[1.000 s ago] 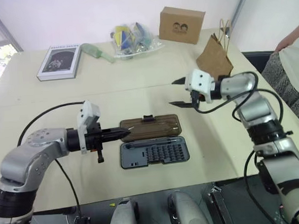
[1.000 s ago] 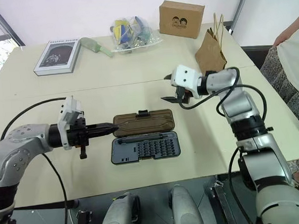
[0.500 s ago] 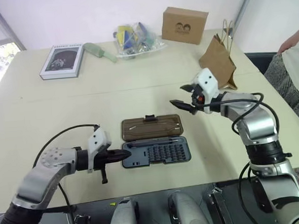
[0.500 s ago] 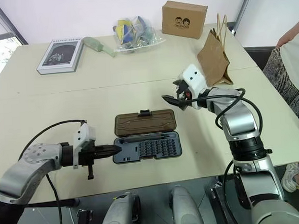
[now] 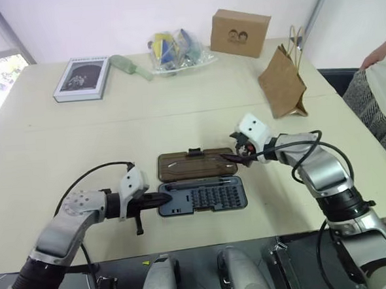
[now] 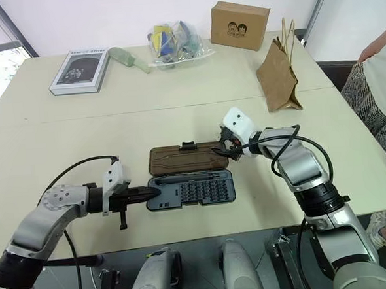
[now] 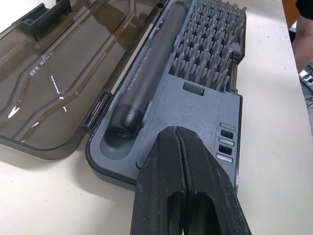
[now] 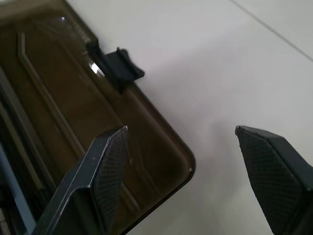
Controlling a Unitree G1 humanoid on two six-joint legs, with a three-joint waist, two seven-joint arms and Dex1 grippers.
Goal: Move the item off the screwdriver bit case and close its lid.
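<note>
A: Nearest us, the left gripper (image 5: pixel 158 199) has its fingers pressed together against the left end of the screwdriver bit case (image 5: pixel 203 196). Use it to hold the case in place.

B: And the right gripper (image 6: pixel 223 151)?

A: Fingers spread wide at the right corner of the lid (image 5: pixel 195 164), which lies flat behind the tray. Hook under that edge and swing it forward, then press the latch.

B: The paper bag (image 5: pixel 282 84)?

A: Already off, standing far right.
</note>
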